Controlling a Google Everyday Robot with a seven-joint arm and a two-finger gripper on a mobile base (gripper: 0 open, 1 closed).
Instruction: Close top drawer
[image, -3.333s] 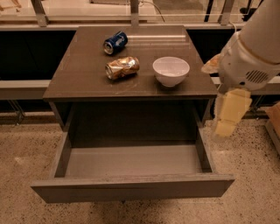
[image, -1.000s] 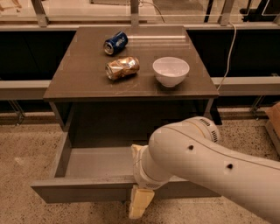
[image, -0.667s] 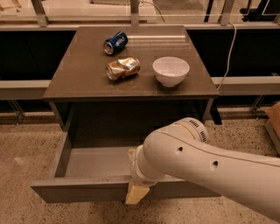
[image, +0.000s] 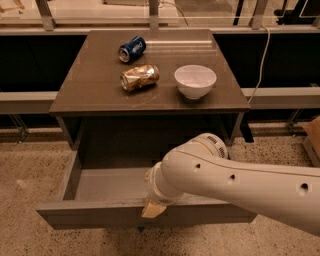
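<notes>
The top drawer (image: 80, 216) is wide, grey-brown and pulled far out of the cabinet, and its lighter grey inside (image: 107, 182) holds nothing I can see. My white arm (image: 240, 187) comes in from the right across the drawer's front right part. My gripper (image: 152, 207), a cream-coloured tip, is at the top edge of the front panel near its middle, and seems to touch it. The arm hides the right half of the drawer's inside.
The cabinet's tabletop (image: 95, 87) carries a blue can (image: 132, 49) lying at the back, a crushed gold can (image: 139, 77) in the middle and a white bowl (image: 195, 81) at the right. Speckled floor (image: 25, 170) surrounds the cabinet. A cable (image: 260, 60) hangs at the right.
My arm swung from the right of the cabinet down in front of the drawer. In the last second the gripper closed on the front panel's top edge. The drawer has barely moved.
</notes>
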